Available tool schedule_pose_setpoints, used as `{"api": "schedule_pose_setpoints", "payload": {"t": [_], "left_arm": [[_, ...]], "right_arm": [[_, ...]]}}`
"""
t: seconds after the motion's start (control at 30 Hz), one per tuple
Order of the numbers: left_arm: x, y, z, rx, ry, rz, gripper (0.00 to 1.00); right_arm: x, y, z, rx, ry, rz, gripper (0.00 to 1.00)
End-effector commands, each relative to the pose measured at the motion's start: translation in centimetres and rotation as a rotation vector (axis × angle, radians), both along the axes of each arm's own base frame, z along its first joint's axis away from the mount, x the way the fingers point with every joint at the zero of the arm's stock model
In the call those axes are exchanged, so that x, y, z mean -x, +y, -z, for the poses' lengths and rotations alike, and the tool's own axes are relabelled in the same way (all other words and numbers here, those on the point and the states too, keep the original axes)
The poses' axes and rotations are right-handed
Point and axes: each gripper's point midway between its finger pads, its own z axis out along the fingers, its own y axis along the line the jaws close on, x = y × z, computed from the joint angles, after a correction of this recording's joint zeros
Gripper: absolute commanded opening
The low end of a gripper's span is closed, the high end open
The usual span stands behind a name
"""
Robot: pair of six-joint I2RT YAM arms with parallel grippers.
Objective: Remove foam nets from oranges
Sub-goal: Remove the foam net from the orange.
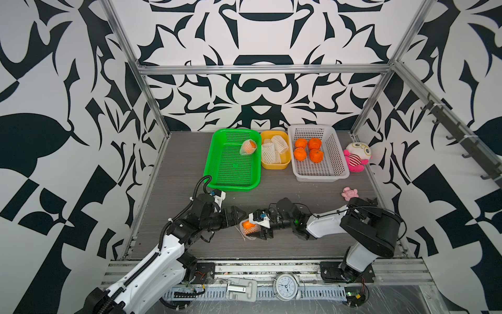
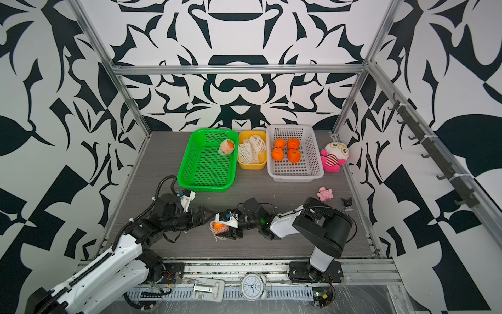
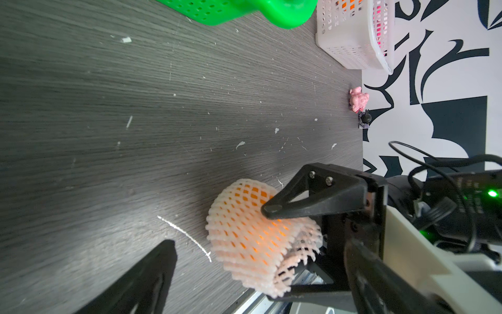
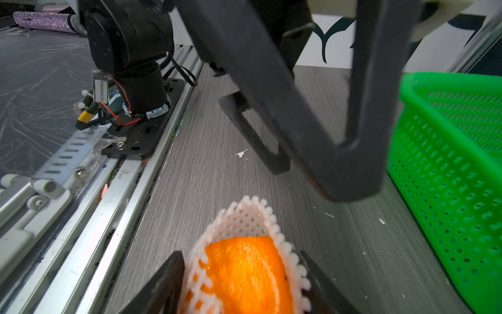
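The grey wood-grain tabletop carries three containers in a row along its far edge: a green basket, a yellow tub just beside it, and a white basket. A plush doll sits against the white basket's right side. Nearer, by the right edge, lie a small pink toy and a tiny dark figure. A netted orange rests near the front edge, a thin white strand beside it. White flecks dot the surface.

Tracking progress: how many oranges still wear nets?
2. A netted orange sits in the green basket; the other netted orange lies on the table within the right gripper. None seems hidden.
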Motion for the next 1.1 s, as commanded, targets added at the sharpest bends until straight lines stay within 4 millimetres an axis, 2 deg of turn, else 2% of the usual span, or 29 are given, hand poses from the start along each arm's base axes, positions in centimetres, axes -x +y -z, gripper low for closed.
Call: {"api": "schedule_pose_setpoints", "payload": {"t": [0.0, 0.37, 0.6, 0.73, 1.07], "left_arm": [[0.5, 0.0, 0.6, 0.013, 0.031, 0.003, 0.99], [1.0, 0.6, 0.7, 0.011, 0.024, -0.017, 1.00], [0.9, 0.5, 0.6, 0.014, 0.024, -0.014, 1.00], [0.8, 0.4, 0.4, 0.017, 0.018, -0.015, 0.99], [0.2, 0.3, -0.5, 0.020, -0.027, -0.008, 1.00]], "right_arm": [[0.3, 0.4, -2.3, -0.053, -0.027, -0.017, 0.65], [0.7, 0.2, -1.9, -0.032, -0.016, -0.020, 0.56], [0.7, 0.1, -2.4, -0.032, -0.019, -0.020, 0.34], [0.6, 0.1, -3.1, -0.038, -0.031, -0.013, 0.18], [0.4, 0.0, -4.6, -0.059, -0.050, 0.005, 0.05]]}}
